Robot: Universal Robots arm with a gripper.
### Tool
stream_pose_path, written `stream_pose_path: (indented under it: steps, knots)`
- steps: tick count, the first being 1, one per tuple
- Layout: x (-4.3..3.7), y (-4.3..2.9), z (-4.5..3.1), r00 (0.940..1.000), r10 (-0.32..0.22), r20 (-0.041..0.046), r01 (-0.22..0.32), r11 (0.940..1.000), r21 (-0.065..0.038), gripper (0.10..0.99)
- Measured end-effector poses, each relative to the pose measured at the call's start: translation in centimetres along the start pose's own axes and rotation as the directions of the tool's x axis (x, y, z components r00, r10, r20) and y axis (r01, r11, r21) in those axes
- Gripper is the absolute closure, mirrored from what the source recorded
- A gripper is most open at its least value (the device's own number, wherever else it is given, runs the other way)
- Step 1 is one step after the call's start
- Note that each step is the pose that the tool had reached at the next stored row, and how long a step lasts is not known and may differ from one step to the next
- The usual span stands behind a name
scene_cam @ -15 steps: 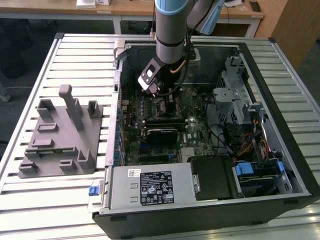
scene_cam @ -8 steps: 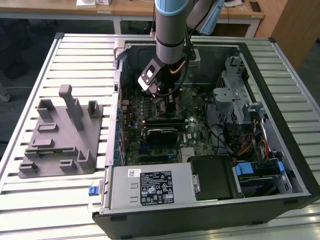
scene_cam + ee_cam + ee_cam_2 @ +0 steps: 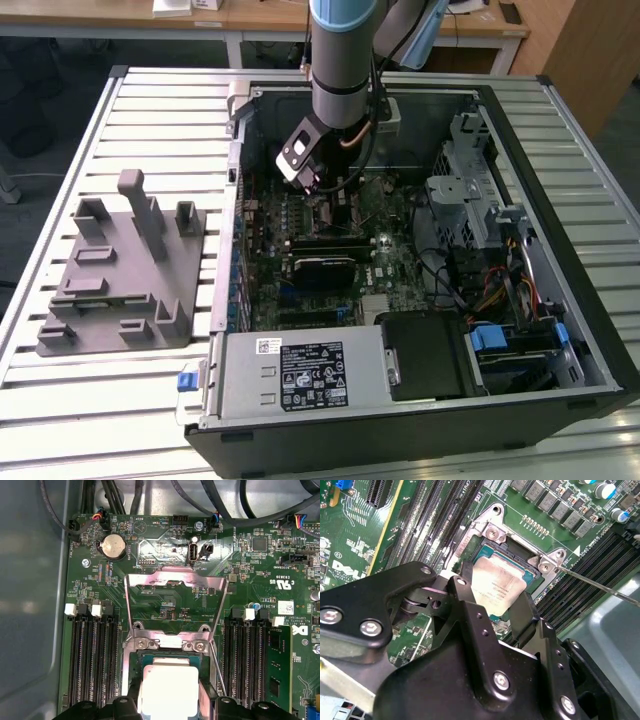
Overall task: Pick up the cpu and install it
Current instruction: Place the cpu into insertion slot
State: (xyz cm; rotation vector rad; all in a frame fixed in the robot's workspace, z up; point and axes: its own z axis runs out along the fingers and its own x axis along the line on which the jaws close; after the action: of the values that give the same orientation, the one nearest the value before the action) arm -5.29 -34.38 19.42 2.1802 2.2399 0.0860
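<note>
Cpu (image 3: 497, 592), a flat square chip with a pale silver top carrying a few lines of small dark print, sits inside the metal socket frame (image 3: 492, 532) on the green motherboard (image 3: 165, 560). Whether it is fully seated in the socket I cannot tell. The gripper (image 3: 494, 587) is clamped on the cpu, one black finger pressed against each of two opposite edges.

White lettering and small printed marks are scattered over the board, and a white sticker (image 3: 286, 607) lies near the memory slots (image 3: 92, 655). In the exterior view a black label with white print covers part of the grey power supply (image 3: 300, 375) in the lower middle of the frame.

The socket's hinged metal plate (image 3: 175, 600) lies swung open, and a thin wire lever (image 3: 600, 585) slants away from one corner of the frame. A round coin battery (image 3: 113, 546) sits beyond the plate, and black cables (image 3: 115, 495) loop over the board's edge.

In the exterior view the arm (image 3: 345, 60) comes down from the top centre into the open computer case (image 3: 590, 250). A black module (image 3: 325, 265) lies mid-frame below it. At the exterior view's left, a grey plastic tray (image 3: 120, 270) with upright blocks rests on the slatted table (image 3: 60, 400), well apart from the case.
</note>
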Motion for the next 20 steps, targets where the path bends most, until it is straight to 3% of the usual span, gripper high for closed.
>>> stream_pose_path:
  steps: [4, 5, 11, 18, 20]
  knots:
    - [0.00, 0.00, 0.02, 1.0000, 0.000, -0.0003, 0.000, 1.0000, 0.000, 0.541]
    - [0.00, 0.00, 0.02, 1.0000, 0.000, -0.0002, 0.000, 1.0000, 0.000, 0.478]
    - [0.00, 0.01, -0.13, 1.0000, 0.000, -0.0008, 0.000, 1.0000, 0.000, 0.478]
    - [0.02, 0.04, -0.81, 1.0000, 0.000, -0.0039, 0.000, 1.0000, 0.000, 0.478]
    - [0.03, 0.05, -1.00, 1.0000, 0.000, -0.0041, 0.000, 1.0000, 0.000, 0.557]
